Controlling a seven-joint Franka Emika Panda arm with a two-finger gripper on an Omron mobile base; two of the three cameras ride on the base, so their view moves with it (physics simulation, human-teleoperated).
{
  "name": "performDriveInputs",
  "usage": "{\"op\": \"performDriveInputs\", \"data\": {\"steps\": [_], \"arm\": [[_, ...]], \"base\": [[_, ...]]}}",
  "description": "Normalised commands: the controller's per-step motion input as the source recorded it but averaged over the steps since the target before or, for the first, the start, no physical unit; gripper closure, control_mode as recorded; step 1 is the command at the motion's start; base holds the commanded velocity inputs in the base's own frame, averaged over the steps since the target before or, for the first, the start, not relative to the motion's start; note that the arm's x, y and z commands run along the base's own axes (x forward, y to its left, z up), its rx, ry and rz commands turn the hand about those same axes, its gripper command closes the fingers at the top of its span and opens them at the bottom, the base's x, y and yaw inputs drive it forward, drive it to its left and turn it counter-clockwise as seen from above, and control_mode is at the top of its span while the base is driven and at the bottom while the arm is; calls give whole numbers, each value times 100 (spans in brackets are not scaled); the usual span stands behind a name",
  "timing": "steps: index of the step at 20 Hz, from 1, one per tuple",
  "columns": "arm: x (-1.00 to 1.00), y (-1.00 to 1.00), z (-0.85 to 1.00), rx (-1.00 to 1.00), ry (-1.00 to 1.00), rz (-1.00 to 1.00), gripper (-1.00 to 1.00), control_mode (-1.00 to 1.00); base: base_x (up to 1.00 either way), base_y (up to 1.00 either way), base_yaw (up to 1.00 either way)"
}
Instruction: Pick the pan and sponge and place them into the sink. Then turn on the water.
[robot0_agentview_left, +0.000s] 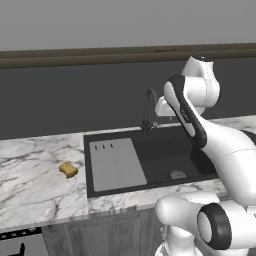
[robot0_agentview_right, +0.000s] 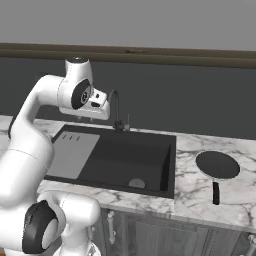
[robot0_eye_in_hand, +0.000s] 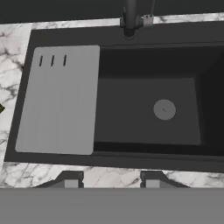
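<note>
- Plainly, the gripper (robot0_eye_in_hand: 112, 180) hangs above the sink (robot0_eye_in_hand: 205, 164) with its fingers (robot0_eye_in_hand: 70, 179) spread apart and nothing between them, looking straight down into the basin.
- Below them lies the near rim of the sink; the basin holds nothing but its round drain (robot0_eye_in_hand: 164, 109), and the grey drainboard (robot0_eye_in_hand: 59, 100) covers its left part.
- Neither task thing is in the sink yet — the pan (robot0_agentview_right: 217, 164) sits on the counter (robot0_agentview_right: 235, 200) right of the basin, near the front edge, its short handle (robot0_agentview_right: 216, 192) pointing toward that edge.
- The sponge (robot0_agentview_left: 68, 169) lies on the counter left of the sink, well apart from the pan.
- The faucet (robot0_agentview_right: 117, 111) stands at the sink's back edge, no water falling.
- Judged from here, either pick calls for a sideways reach off the basin — right for the pan, left for the sponge.
</note>
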Motion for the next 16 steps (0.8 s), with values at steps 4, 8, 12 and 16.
{"op": "performDriveInputs", "data": {"steps": [4, 8, 12, 16], "arm": [[-21, -19, -3, 3, -3, 0, -100, -100], [-82, -65, -19, 8, -8, 0, -100, -100], [-100, -94, -45, 0, -18, -1, -100, -100], [-60, -94, -52, -20, -8, -1, -100, -100]], "base": [[0, 0, 0], [0, 0, 0], [0, 0, 0], [0, 0, 0]]}}
